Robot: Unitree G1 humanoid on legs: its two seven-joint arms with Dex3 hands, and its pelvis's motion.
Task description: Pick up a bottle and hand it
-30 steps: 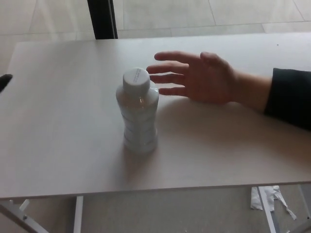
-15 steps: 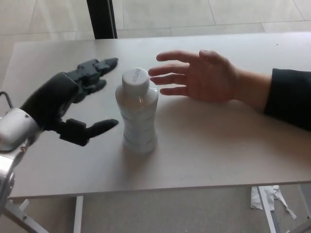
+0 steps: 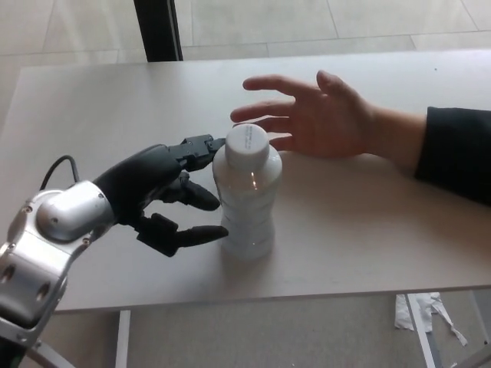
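Note:
A white plastic bottle [image 3: 247, 199] with a white cap stands upright on the pale table [image 3: 368, 230], near its front edge. My left hand [image 3: 165, 192] is at the bottle's left side with its fingers apart; the thumb and fingertips reach the bottle's side, not closed round it. A person's open hand [image 3: 318, 115] hovers thumb up just behind and to the right of the bottle, coming in from a dark sleeve [image 3: 456, 153] at the right. My right hand does not show.
A dark post [image 3: 157, 31] stands beyond the table's far edge on a light tiled floor. White table legs [image 3: 123, 345] and a scrap of white paper [image 3: 414, 310] show below the front edge.
My left hand has come in from the left edge and moved right up to the bottle's side. The bottle now stands further right and nearer in the picture. The person's hand stays about where it was.

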